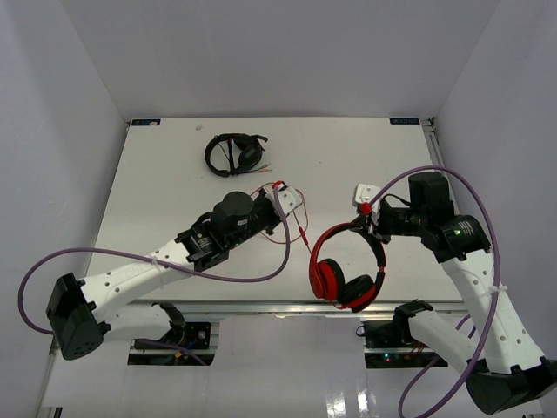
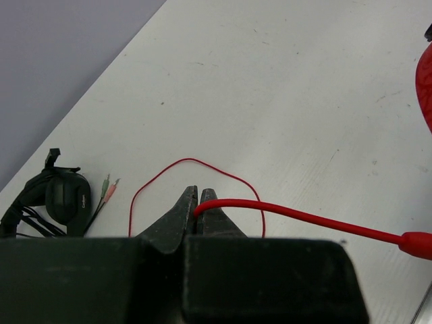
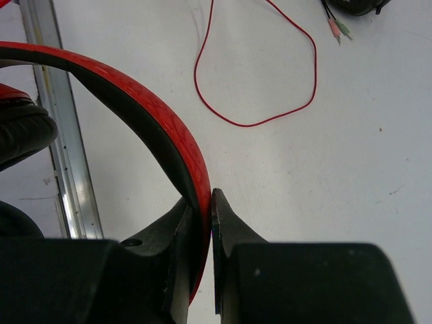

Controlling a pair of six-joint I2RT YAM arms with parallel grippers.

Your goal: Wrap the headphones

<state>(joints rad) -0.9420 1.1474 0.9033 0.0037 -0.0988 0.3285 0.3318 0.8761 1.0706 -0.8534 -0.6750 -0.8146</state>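
Bright, even overhead light washes the white table (image 1: 157, 192); shadows are faint and soft. The headphones (image 3: 135, 111) look sharp, while both wrist-view foregrounds are dark and slightly blurred.

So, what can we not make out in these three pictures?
Left wrist view: the red cable runs off the right edge; the shut left gripper hides the part it holds.
Right wrist view: the ear cup is cut by the left edge; the right gripper hides the headband's lower part.
Top view: the black headphones are too small for detail.
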